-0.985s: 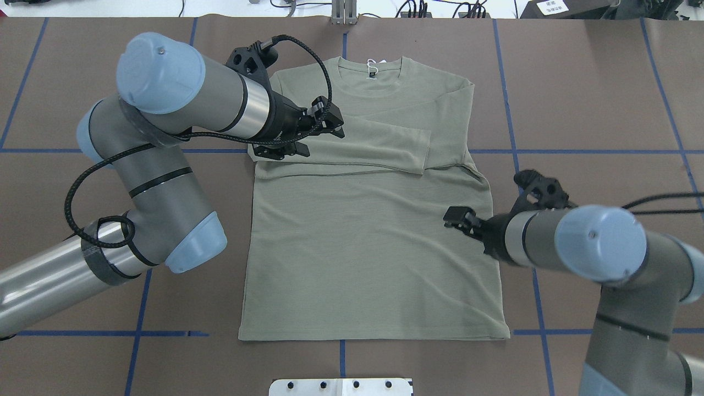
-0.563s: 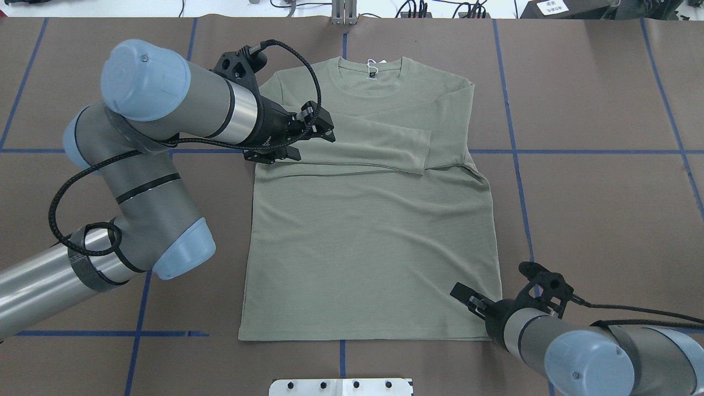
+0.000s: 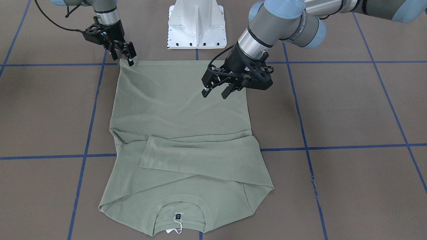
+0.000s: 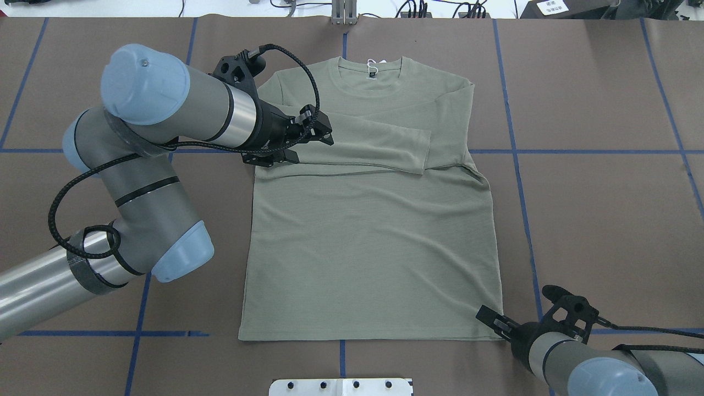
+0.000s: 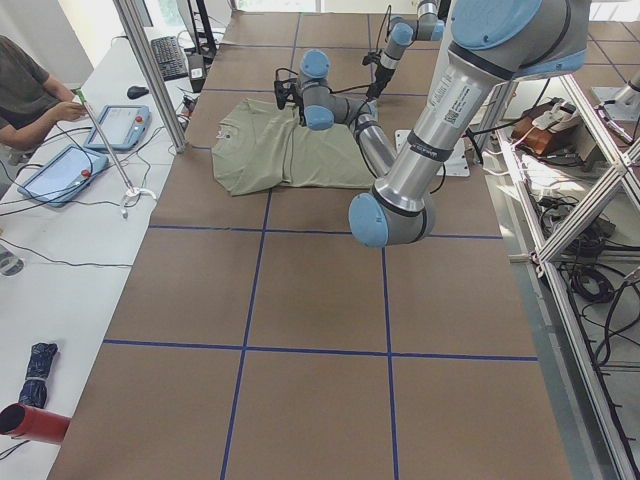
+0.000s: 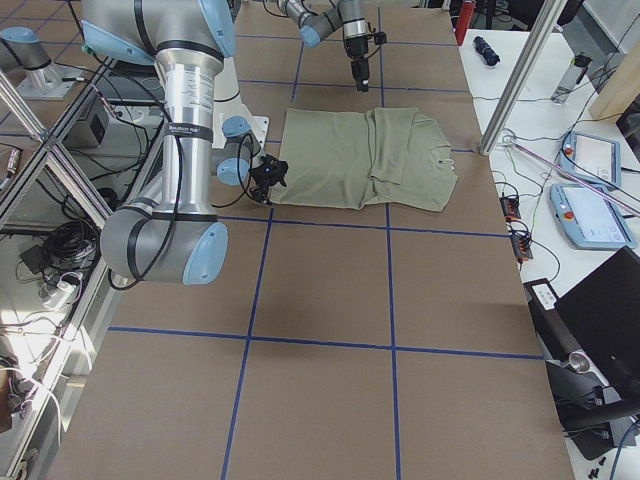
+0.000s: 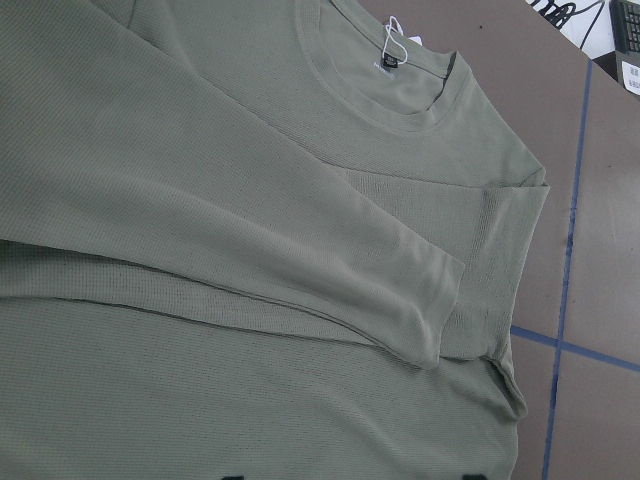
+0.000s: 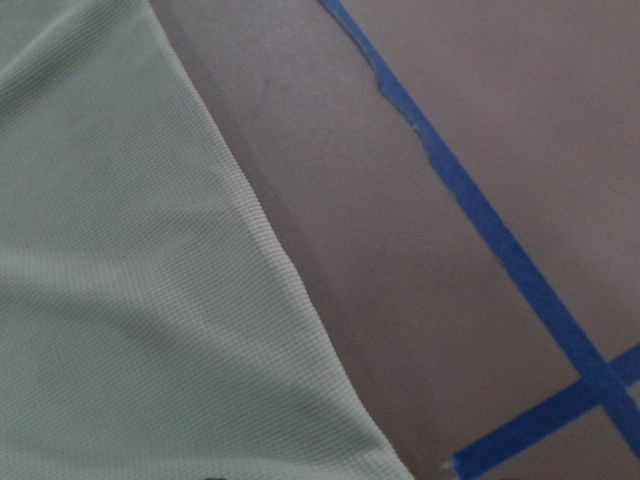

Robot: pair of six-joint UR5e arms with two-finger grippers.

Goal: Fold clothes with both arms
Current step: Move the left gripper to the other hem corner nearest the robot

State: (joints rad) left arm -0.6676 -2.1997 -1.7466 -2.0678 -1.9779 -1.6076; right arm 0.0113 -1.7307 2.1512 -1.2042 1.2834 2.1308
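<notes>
The sage-green long-sleeved shirt lies flat, front up, with its collar at the far side. Both sleeves are folded across the chest. A white hang tag shows at the neck. My left gripper hovers open over the shirt's left side beside the folded sleeve, above the cloth. My right gripper is low at the near right hem corner and looks open. The right wrist view shows the shirt's right edge and blue tape on the brown mat.
The white pedestal base stands just on the near side of the hem. Blue tape lines cross the brown mat. A person sits at a side table with tablets beyond the shirt's collar end.
My right gripper has swept from the shirt's right edge at mid-body down to the near right hem corner. My left gripper has drawn back slightly to the left.
</notes>
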